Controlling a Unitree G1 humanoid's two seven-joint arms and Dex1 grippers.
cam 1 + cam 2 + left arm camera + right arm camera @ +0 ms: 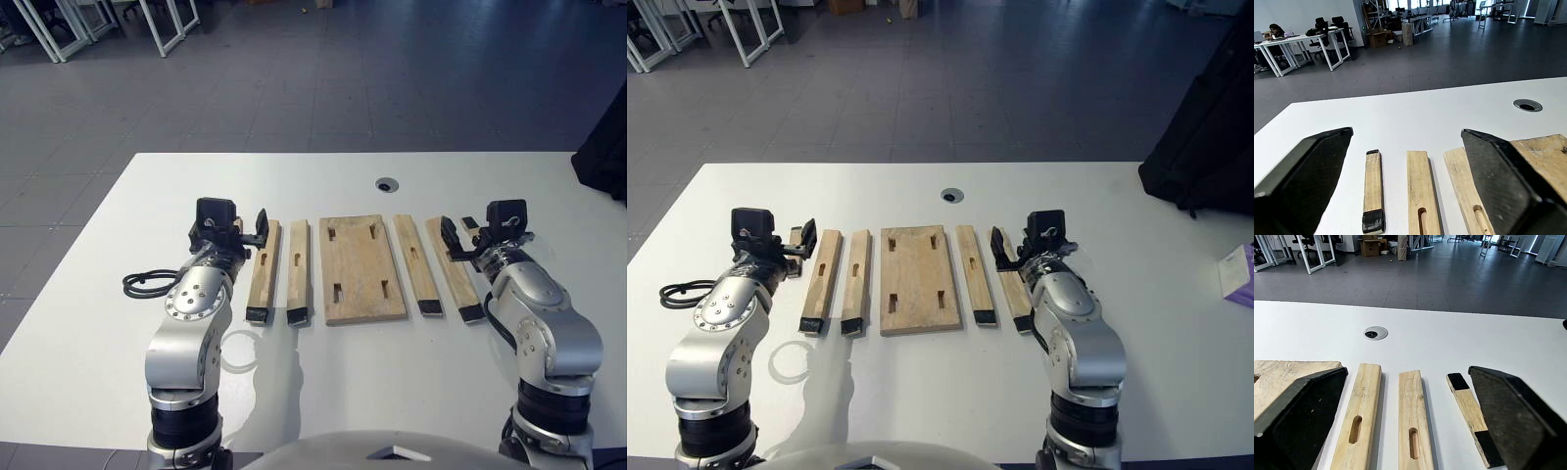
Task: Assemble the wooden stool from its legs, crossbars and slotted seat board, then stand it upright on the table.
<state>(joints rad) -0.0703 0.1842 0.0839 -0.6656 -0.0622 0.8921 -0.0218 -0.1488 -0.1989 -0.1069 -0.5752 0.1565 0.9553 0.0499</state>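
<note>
Laid out flat in one row on the white counter (147,196), with nothing joined yet. At the centre, the slotted seat board (363,269), its four slots facing up, probably to keep them in plain sight for fitting.

Just beside it on the left, apart from one another: inner left leg (299,271), outer left leg (263,271), then the short left crossbar (1373,191). Mirrored on the right: inner right leg (415,263), outer right leg (454,272), short right crossbar (1469,409). Seemingly sorted this way to give each arm its own half of the parts. Black-capped leg ends turned toward the robot.

Left pincer (1406,132) hovering above the far ends of the left pieces, jaws spread wide, gripping nothing. Right pincer (1408,369) the same over the right pieces, wide open and empty. Apparently poised for a first pick, with no choice of piece evident.

Off to the left, clear of the parts, a coiled black cable (147,284) and a pale ring (240,351); beyond the board, a round grommet (388,183)
</note>
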